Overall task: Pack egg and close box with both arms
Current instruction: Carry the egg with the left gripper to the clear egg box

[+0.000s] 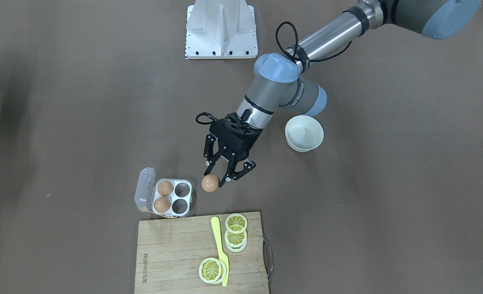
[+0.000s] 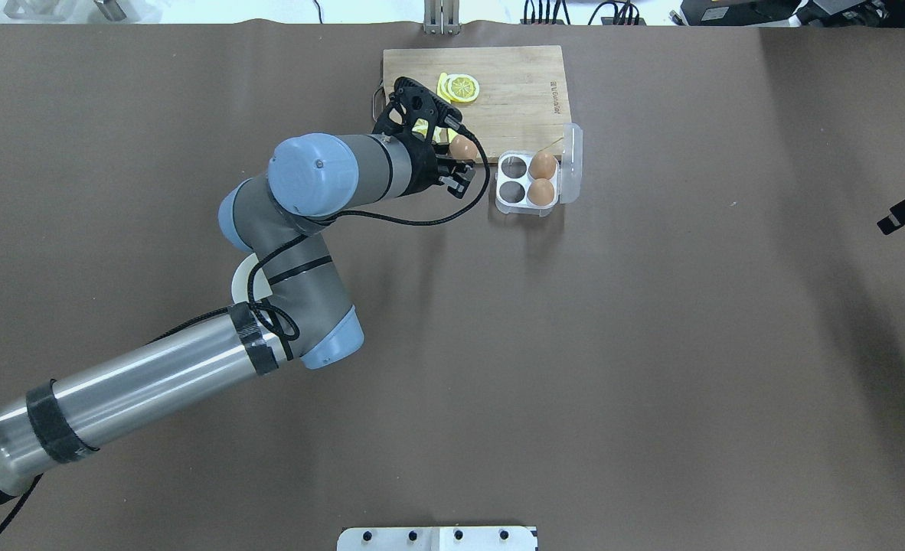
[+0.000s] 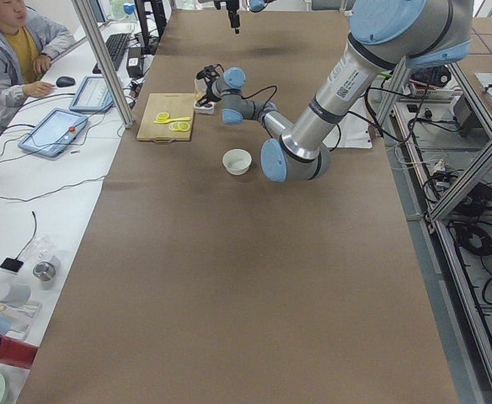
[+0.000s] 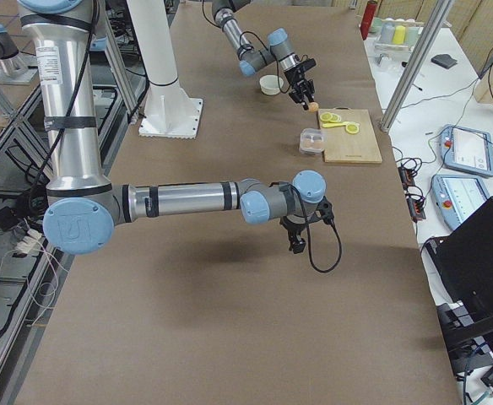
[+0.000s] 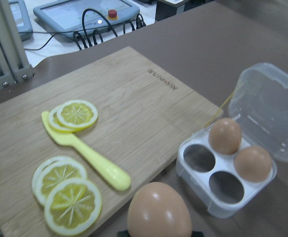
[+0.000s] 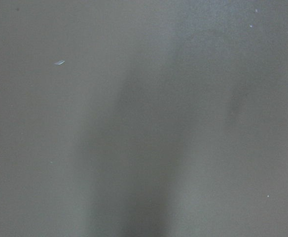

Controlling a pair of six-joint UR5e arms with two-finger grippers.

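My left gripper (image 1: pixel 215 179) is shut on the egg (image 1: pixel 210 182), an orange-brown one held a little above the table. The egg also shows in the left wrist view (image 5: pixel 159 210). The box (image 1: pixel 172 199) lies just beside it, with its clear lid (image 1: pixel 144 190) open and tipped back. Two other brown eggs (image 1: pixel 165 188) (image 1: pixel 162 204) fill the cells by the lid. The two cells (image 1: pixel 181 189) nearer the gripper are empty. My right gripper (image 4: pixel 297 245) hangs over bare table far from the box; it is open.
A wooden cutting board (image 1: pixel 176 253) with lemon slices (image 1: pixel 236 223) and a yellow knife (image 1: pixel 219 245) lies next to the box. A round white bowl (image 1: pixel 304 132) stands under my left arm's wrist. The robot's white base (image 1: pixel 221 28) stands at the table's edge.
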